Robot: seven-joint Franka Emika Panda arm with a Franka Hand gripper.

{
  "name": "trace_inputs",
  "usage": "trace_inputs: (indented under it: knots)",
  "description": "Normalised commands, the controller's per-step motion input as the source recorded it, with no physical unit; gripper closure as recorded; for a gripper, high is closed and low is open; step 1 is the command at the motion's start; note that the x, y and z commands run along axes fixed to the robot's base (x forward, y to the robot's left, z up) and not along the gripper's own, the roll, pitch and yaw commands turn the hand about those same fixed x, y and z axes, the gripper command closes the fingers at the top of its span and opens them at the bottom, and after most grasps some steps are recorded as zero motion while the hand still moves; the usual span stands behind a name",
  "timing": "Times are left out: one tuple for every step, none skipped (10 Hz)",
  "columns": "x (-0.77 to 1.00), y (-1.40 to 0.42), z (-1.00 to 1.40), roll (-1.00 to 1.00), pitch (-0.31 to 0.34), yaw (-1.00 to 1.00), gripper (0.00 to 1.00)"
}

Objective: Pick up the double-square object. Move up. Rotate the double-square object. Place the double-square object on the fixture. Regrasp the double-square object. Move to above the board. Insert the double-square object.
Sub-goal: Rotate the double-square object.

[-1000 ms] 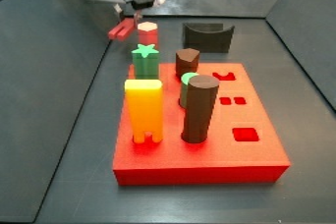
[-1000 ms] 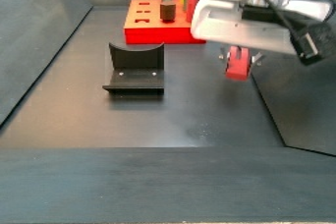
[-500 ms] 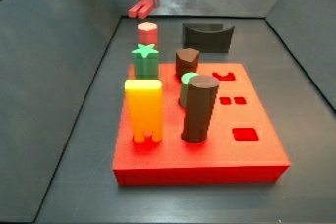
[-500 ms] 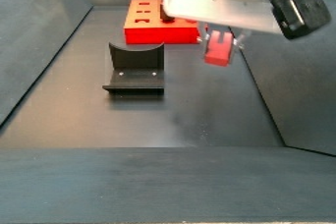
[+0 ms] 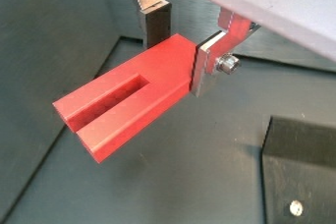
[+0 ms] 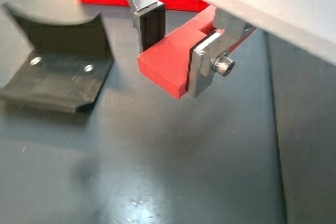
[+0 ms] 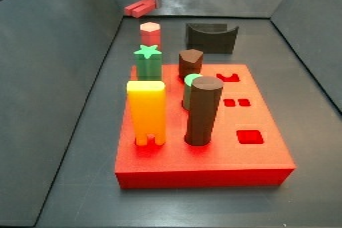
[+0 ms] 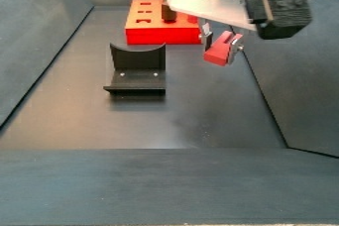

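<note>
Since a second ago, gripper (image 8: pixel 220 40) has risen, clamped on the bar (image 5: pixel 129 102), now high above the floor, right of the fixture (image 8: pixel 134 68). Lift done; rotation likely next. Board (image 7: pixel 254 142) untouched.

Gripper (image 5: pixel 184 46) up against the white hand body (image 8: pixel 212 2), seen in a side view as a pale boxy housing with a black camera block (image 8: pixel 281 12) bolted beside it. Flat silver plate fingers (image 5: pixel 210 61) with dark pads in both wrist views. Small round silver screw (image 6: pixel 226 67) just beside one finger plate.
</note>
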Motion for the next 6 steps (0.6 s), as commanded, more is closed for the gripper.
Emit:
trace_inputs:
  knots:
    - [-0.01,0.01,-0.02,0.00,-0.004,-1.00,1.00]
    - [-0.01,0.01,-0.01,0.00,-0.004,-1.00,1.00]
    - [-0.01,0.01,-0.01,0.00,-0.004,-1.00,1.00]
    - [-0.01,0.01,-0.01,0.00,-0.004,-1.00,1.00]
    - [-0.01,0.01,-0.01,0.00,-0.004,-1.00,1.00]
    - [-0.01,0.01,-0.01,0.00,-0.005,-1.00,1.00]
